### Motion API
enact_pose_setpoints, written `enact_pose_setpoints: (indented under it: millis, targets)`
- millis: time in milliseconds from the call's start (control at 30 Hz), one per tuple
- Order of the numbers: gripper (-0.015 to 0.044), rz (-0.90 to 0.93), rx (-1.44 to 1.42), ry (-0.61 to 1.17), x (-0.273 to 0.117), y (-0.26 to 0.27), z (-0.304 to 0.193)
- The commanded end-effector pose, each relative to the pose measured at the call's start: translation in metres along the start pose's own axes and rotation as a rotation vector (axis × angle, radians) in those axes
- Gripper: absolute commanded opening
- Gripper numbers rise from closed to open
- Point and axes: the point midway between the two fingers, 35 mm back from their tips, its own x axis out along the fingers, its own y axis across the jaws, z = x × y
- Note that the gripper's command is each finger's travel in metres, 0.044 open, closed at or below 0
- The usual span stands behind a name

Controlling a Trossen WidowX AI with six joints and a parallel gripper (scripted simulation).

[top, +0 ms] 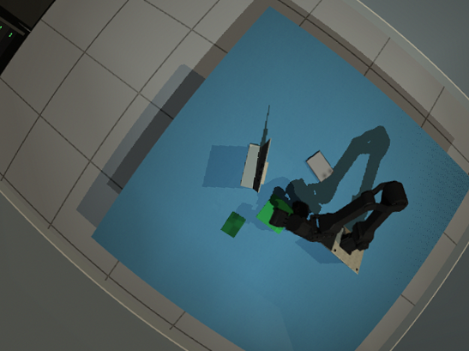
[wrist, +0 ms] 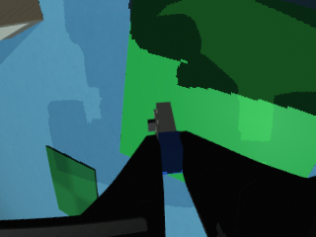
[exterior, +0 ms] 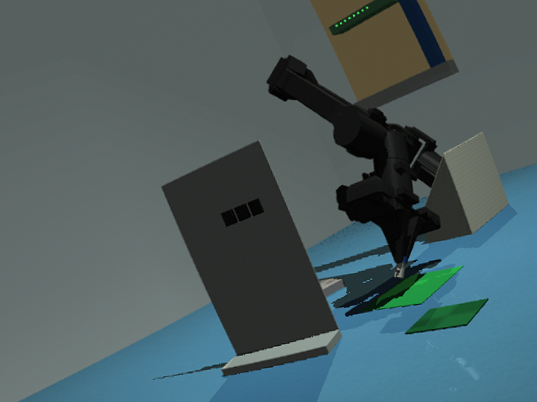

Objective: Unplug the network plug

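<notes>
Network plug (exterior: 401, 270) (wrist: 168, 133), one, with a grey head and a dark blue body: I grasp it between my two black, tapering fingers (exterior: 400, 246), which are clenched on the blue part. Its grey head sticks out beyond my fingertips, and a small stub juts from one side of the head. The plug is out of the socket, low over the desk (top: 234, 115) (exterior: 131, 396) (wrist: 30, 99); I cannot tell whether it touches the surface. From my wrist, I see it against the bright green square (top: 265, 213) (exterior: 421, 291) (wrist: 148, 94), the larger of two green patches. The smaller, dark green patch (top: 232, 225) (exterior: 447, 316) (wrist: 76, 190) lies near it, apart.

One dark grey upright panel (top: 261, 165) (exterior: 252, 263) stands apart from me on a pale foot (top: 250, 166) (exterior: 281, 354). Three black square openings (exterior: 242, 212) sit in a row across its upper part. One pale, flat rectangular block (top: 319, 164) (exterior: 332, 285) with two round spots lies apart on the blue surface.
</notes>
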Motion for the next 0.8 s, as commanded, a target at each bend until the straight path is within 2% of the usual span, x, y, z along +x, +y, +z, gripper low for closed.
enact_pose_setpoints:
  millis: [0,767]
  targets:
    - [0.0000,-0.002,-0.008,0.003,0.004,-0.004,-0.001]
    - [0.0000,-0.001,-0.009,0.000,0.020,-0.018,0.002]
